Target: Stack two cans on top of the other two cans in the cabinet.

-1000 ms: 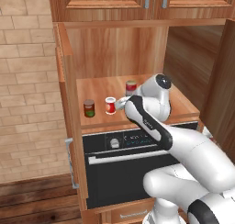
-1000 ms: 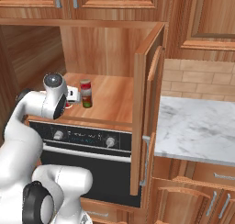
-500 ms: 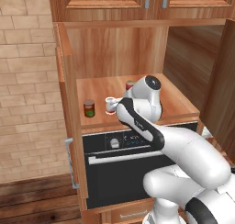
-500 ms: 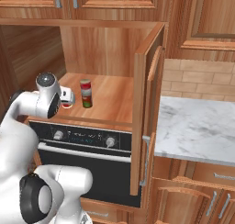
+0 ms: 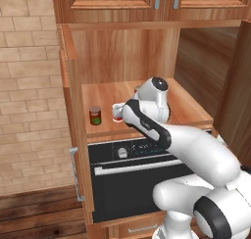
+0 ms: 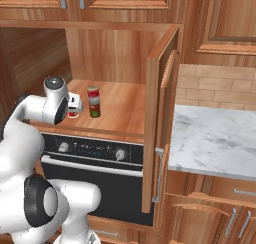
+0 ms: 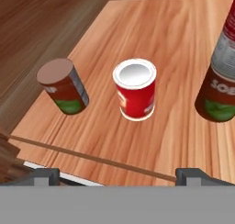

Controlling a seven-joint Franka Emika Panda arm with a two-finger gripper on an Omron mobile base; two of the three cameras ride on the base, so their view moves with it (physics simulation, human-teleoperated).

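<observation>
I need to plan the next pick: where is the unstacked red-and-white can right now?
In the hand view the red-and-white can stands upright on the cabinet shelf, between a lone dark can on its left and a finished stack on its right.

bare shelf [image 7: 165, 30] lies open behind the red can [image 7: 135, 89] and on both its sides. left of the red can stands a dark can [image 7: 63, 86], with the niche's side wall [image 7: 41, 21] beyond; right of it a stacked pair [image 7: 221, 76] rises taller, narrowing that side.
</observation>
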